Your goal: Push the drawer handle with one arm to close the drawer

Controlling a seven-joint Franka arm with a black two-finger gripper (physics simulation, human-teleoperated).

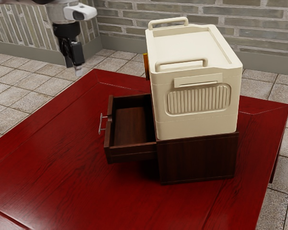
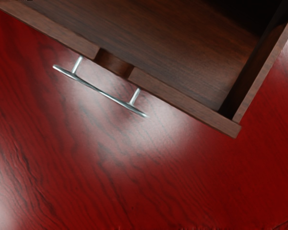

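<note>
"In the exterior view, where does the handle point(image 1: 101, 124) lie from the end effector point(image 1: 78, 71)?"

"Lower, and toward that view's right, well apart from it. There's one arm point(image 1: 81, 11), so no choosing. The end effector hangs high, near the far corner of the counter point(image 1: 62, 167); the handle is farther in from that corner."

"Is it apart or together?"

"I can't tell from here."

"And the drawer point(image 1: 132, 153)?"

"Pulled out of the cabinet point(image 1: 199, 160), handle on its outer face. I'd judge the push must run toward the cabinet, after lowering to the handle's outer side."

"What about the wrist view?"

"The handle's long axis runs along the drawer's front, so the push should go across it. It's a slim, shiny metal bar on two short posts point(image 2: 135, 96), beside a notch point(image 2: 114, 63) in the brown wooden front."
</note>
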